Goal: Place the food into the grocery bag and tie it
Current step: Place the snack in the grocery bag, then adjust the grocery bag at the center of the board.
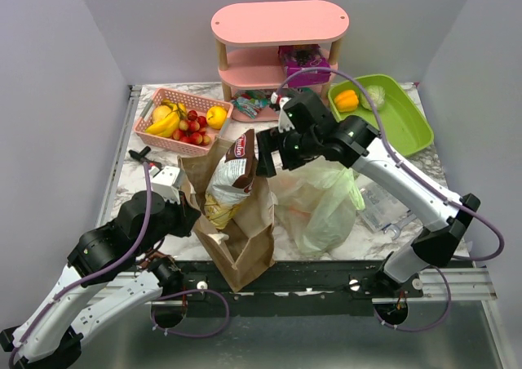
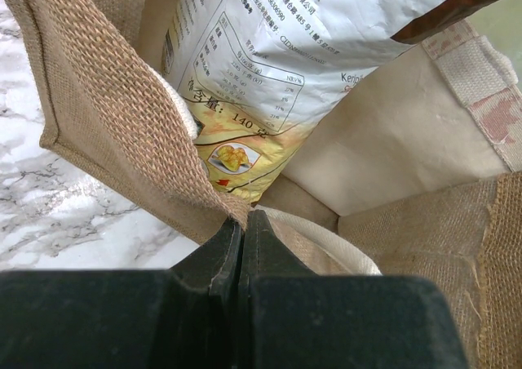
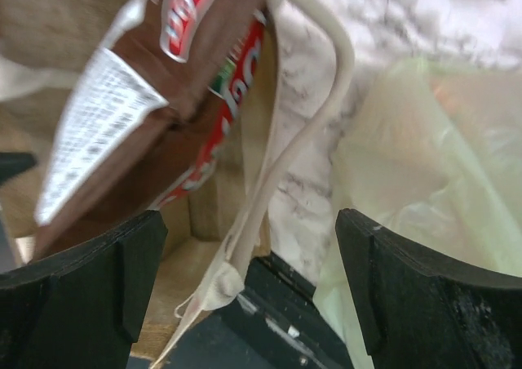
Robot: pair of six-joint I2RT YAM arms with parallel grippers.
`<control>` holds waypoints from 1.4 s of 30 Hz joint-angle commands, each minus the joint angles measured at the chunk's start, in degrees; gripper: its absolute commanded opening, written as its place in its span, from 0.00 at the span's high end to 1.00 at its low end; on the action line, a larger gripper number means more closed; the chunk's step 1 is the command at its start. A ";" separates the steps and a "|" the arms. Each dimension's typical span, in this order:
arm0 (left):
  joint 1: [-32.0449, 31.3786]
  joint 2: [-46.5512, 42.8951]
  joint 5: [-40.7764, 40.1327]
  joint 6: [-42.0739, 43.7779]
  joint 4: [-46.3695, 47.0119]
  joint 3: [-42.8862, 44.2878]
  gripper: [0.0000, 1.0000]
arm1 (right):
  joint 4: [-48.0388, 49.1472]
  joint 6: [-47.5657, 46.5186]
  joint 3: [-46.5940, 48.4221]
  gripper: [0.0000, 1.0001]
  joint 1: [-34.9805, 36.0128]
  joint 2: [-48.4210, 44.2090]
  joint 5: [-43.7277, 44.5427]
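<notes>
The marble worktop (image 1: 420, 169) carries everything, with a pink shelf (image 1: 279, 22) at its far edge. In the middle stands the brown bag (image 1: 245, 246), coarse-woven and stiff enough to hold its own shape. Touching its right side stands the grocery bag (image 1: 322, 202), pale green and bulging. We cannot make out its loop handles or an open mouth.

We judge this bag to be very light, soft and crinkly. It will slide and collapse under any push, so we would pinch it at a handle or at the mouth edge and lift it open with the other arm.

Behind it sits a green tray (image 1: 404, 116) holding an orange pepper (image 1: 347, 100). A pink basket (image 1: 189, 99) of fruit stands at the far left, and a purple box (image 1: 306, 59) rests on the middle shelf.

The snack pack (image 1: 232, 173) stands tilted in the brown bag, its top sticking out, not in the green one. We take it for light, puffy and slick, and easily crushed. The flat top seam looks the safest place to grip it.

Our left gripper (image 2: 242, 222) is closed on the brown bag's woven rim. Our right gripper (image 3: 249, 218) hangs over the gap between the two bags with its jaws spread wide, holding nothing. The snack pack's top is just off its left finger.
</notes>
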 commanded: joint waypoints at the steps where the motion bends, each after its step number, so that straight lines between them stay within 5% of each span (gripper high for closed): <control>1: -0.31 -0.21 -1.65 1.28 1.92 -0.06 1.00 | 3.86 2.92 -6.14 0.08 0.41 -1.62 -2.97; 8: -0.33 -0.65 -1.89 1.02 1.70 -0.01 1.00 | 9.46 4.31 -13.12 0.17 0.57 0.15 -6.48; 9: -0.27 -0.65 -1.94 1.02 1.80 -0.08 1.00 | 10.35 4.59 -13.68 0.26 0.54 0.49 -7.27; 13: -0.26 -1.00 -2.02 1.49 2.63 -0.48 1.00 | 12.37 5.24 -14.38 0.92 1.19 1.84 -9.52; 14: -0.26 -1.11 -2.09 1.75 2.85 -0.53 1.00 | 11.60 5.10 -13.82 0.99 1.32 1.96 -8.67; 24: -0.28 2.32 -6.57 8.82 3.55 6.82 1.00 | 1.07 7.94 -10.92 0.99 1.34 -7.08 13.56; 37: 2.15 14.07 -25.69 15.91 -3.39 16.36 1.00 | -2.16 15.68 -21.77 0.99 1.40 -19.98 22.83; 42: 4.28 14.82 -22.99 15.17 -3.11 14.15 1.00 | -0.96 13.85 -21.90 0.99 1.35 -19.46 19.67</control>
